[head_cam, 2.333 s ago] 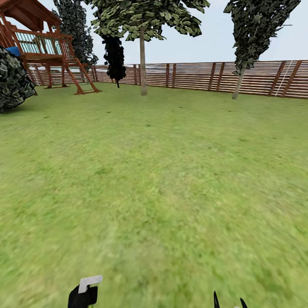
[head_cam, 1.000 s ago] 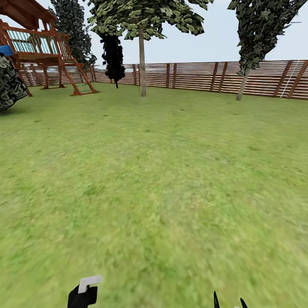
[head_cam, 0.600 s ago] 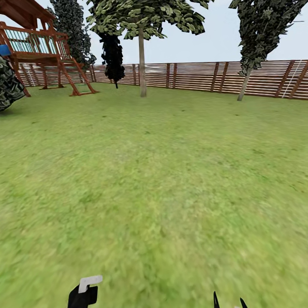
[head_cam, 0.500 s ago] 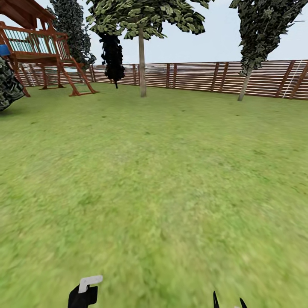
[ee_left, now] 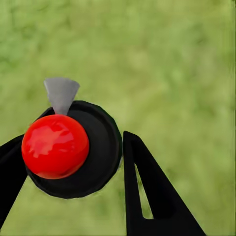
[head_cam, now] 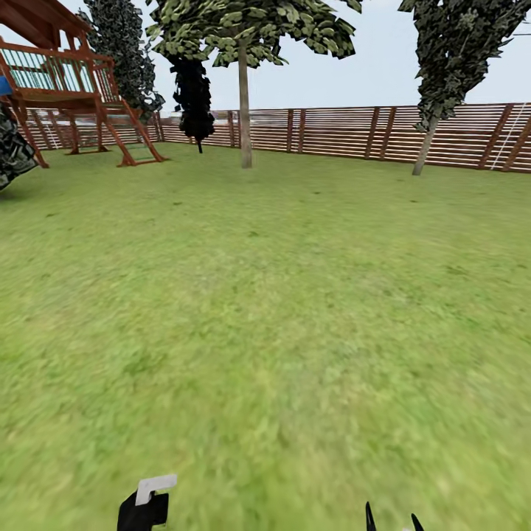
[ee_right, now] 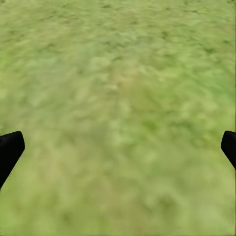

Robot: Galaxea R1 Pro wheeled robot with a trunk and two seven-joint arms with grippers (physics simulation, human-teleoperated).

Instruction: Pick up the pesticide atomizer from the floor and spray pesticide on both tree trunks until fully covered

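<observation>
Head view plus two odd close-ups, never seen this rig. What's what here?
It is a simulated wheeled robot with two arms, crossing a garden lawn. The wide picture comes from its head camera: a slatted fence, two trees ahead, a wooden play structure. Each close-up comes from a camera near one hand, looking along its fingers. The left hand is closed on the pesticide atomizer, seen from above: red cap, black body, grey nozzle. The right hand is open over grass, holding nothing.

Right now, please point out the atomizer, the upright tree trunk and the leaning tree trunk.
atomizer [ee_left: 55, 146], left wrist view, red top.
upright tree trunk [head_cam: 245, 110], head view, middle of the trunk.
leaning tree trunk [head_cam: 425, 150], head view, lower part of the trunk.
</observation>
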